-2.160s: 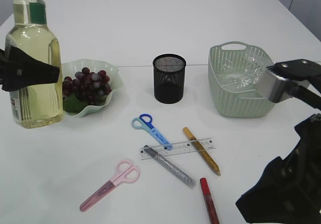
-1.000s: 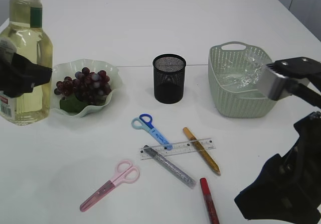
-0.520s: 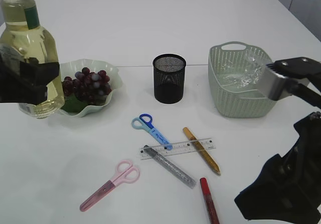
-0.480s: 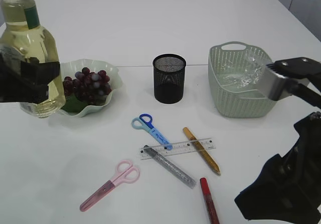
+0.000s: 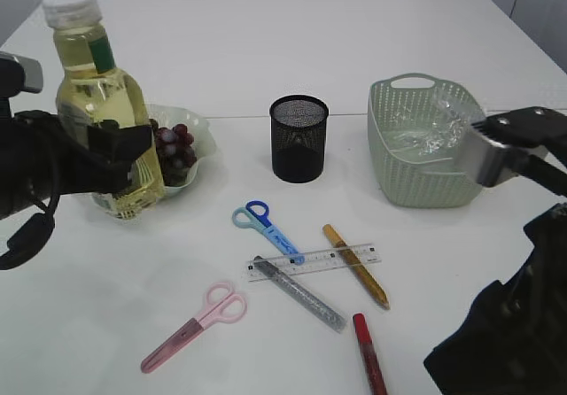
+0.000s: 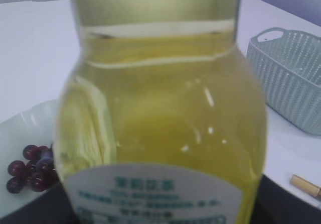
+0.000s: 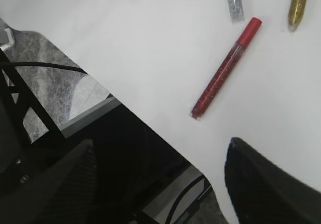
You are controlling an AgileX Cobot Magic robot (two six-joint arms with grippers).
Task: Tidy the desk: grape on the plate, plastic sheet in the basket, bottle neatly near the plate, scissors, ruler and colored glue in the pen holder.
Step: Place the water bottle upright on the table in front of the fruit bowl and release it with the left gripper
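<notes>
My left gripper point(image 5: 120, 160) is shut on the bottle point(image 5: 104, 103), which holds yellow liquid and has a white cap. The bottle is held slightly tilted in the air at the front left of the plate point(image 5: 197, 129) and hides part of it. Grapes point(image 5: 174, 146) lie on the plate. The clear plastic sheet point(image 5: 436, 122) lies in the green basket point(image 5: 390, 174). Blue scissors point(image 5: 266, 228), pink scissors point(image 5: 196, 324), the ruler point(image 5: 314, 261) and silver point(image 5: 302, 294), gold point(image 5: 356, 266) and red glue point(image 7: 226, 67) lie in front of the black pen holder point(image 5: 299, 138). My right gripper point(image 7: 160, 184) hangs open and empty over the table's front right edge.
The bottle point(image 6: 160, 128) fills the left wrist view, with the grapes point(image 6: 31, 166) low on the left and the basket point(image 6: 291, 73) on the right. In the right wrist view the table edge point(image 7: 145, 121) runs diagonally, with floor and cables below it.
The left gripper has carried the bottle rightward from the far left edge to the plate's front left. The right arm has barely moved.
</notes>
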